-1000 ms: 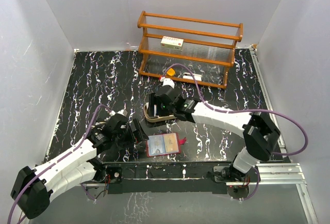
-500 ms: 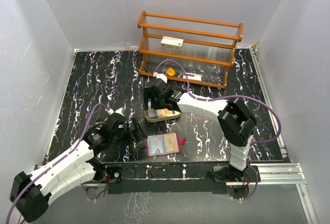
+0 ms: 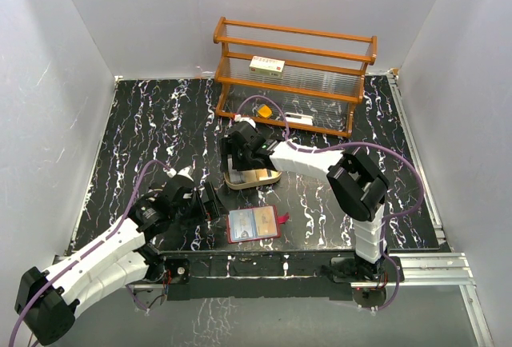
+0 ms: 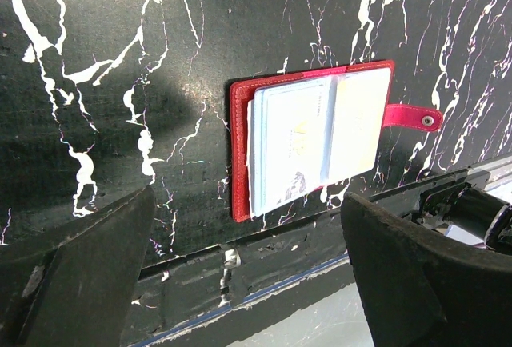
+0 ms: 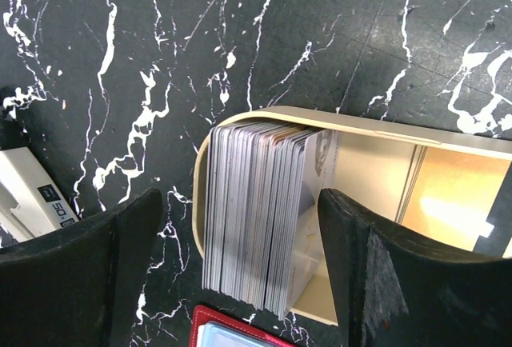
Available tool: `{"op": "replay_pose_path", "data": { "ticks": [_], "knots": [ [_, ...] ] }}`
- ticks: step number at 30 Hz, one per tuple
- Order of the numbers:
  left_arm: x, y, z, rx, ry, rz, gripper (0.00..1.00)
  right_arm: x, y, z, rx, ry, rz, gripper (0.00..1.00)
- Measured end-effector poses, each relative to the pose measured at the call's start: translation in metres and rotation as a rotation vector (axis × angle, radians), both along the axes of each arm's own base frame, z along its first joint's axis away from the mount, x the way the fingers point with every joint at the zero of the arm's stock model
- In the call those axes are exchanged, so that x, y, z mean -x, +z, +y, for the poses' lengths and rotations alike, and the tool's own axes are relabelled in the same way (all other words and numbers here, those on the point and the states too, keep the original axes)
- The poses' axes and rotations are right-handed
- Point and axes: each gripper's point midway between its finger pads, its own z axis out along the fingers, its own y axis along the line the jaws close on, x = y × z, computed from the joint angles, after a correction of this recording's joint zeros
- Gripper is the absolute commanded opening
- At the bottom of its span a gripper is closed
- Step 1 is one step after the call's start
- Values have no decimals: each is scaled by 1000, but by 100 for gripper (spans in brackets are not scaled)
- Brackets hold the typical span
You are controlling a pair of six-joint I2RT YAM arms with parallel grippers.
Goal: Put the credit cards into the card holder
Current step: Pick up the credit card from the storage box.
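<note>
- The card holder [image 4: 316,135] is laid open, clear pockets up, at the near edge of the counter [image 3: 152,131].
- The credit cards [image 5: 256,219] are stacked on edge in the left end of a tan tray [image 5: 376,129], just beyond the holder.
- The right tool [image 5: 242,199] is spread wide over that stack, with nothing grasped.
- The left tool [image 4: 248,203] is released, its fingers held wide apart, just left of the holder.

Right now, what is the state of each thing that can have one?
card holder: open, flat on the table, strap unfastened
cards: stacked on edge in the tray
tray: upright, partly filled
left gripper: jaws open, empty, just left of the card holder
right gripper: jaws open, empty, above the cards
rack: upright, white box on a shelf
</note>
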Motion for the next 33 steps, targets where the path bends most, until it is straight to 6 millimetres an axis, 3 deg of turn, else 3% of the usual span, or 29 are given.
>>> {"op": "replay_pose_path", "data": {
  "ticks": [21, 29, 33],
  "knots": [
    [0, 0, -1, 4, -2, 0, 99, -3, 4, -1, -10, 8, -4, 50],
    [0, 1, -1, 6, -3, 1, 99, -3, 16, 0, -28, 8, -21, 46],
    [0, 1, -2, 8, -2, 2, 99, -3, 19, -1, -33, 7, -26, 38]
  ]
}}
